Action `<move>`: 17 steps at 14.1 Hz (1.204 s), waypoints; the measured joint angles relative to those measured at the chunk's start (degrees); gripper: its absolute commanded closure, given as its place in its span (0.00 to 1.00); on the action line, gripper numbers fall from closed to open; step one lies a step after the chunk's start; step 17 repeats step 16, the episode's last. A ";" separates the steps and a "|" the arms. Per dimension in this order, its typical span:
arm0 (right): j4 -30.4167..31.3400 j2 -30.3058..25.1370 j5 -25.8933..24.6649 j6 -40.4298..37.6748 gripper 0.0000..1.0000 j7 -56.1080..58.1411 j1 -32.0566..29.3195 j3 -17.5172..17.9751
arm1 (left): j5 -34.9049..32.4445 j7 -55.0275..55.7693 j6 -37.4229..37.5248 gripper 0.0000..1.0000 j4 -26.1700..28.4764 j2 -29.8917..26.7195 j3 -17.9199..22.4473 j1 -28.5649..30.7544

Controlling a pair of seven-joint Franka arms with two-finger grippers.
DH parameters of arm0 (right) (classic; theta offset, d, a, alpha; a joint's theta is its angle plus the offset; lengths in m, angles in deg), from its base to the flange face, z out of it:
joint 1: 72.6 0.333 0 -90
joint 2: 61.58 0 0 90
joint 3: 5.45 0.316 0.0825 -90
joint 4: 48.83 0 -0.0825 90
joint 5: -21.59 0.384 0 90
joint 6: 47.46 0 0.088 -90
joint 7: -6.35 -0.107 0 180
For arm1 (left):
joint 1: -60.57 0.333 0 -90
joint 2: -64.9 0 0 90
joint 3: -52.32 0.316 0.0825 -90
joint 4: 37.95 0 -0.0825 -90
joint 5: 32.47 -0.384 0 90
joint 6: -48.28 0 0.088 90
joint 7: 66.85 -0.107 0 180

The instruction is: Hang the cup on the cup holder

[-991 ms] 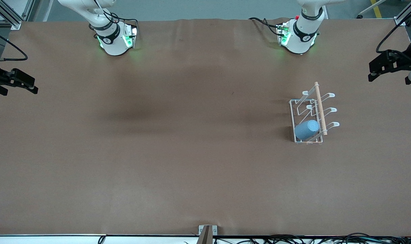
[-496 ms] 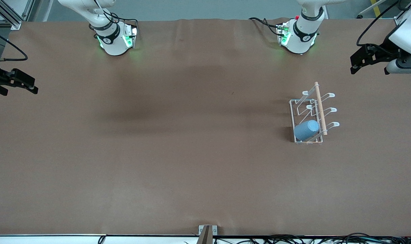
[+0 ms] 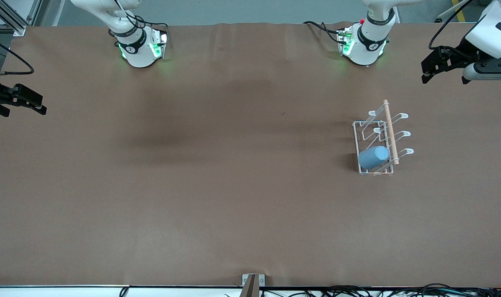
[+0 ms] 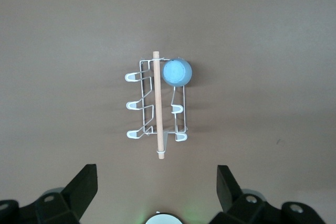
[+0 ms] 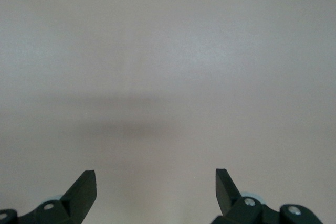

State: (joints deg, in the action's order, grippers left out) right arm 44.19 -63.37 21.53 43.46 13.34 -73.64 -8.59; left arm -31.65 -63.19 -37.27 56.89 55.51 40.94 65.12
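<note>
Front view: light-blue cup [image 3: 373, 157] hung on a prong of the white wire cup holder [image 3: 380, 140], at the holder's end nearer the camera, toward the left arm's end of the brown table [image 3: 217, 185], with wide bare surface on every side. Left claw [image 3: 433, 71] released, fingers spread, up over the table's edge at the left arm's end; right claw [image 3: 25, 101] likewise released and waiting over the table's edge at the right arm's end. No legible writing or labels anywhere.
</note>
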 measured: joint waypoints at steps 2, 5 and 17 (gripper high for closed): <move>0.00 0.03 0.00 0.06 0.00 0.00 0.00 0.00 | 1.18 -0.23 -0.04 0.00 0.18 0.07 2.22 -1.02; 0.00 0.05 0.00 0.08 0.00 0.00 0.00 0.00 | 1.23 -0.37 -0.39 0.00 0.20 0.72 2.87 -1.08; 0.00 0.08 0.00 0.12 0.00 -0.01 0.00 -0.01 | 0.52 -0.19 -1.08 0.00 -2.47 3.76 2.92 -1.28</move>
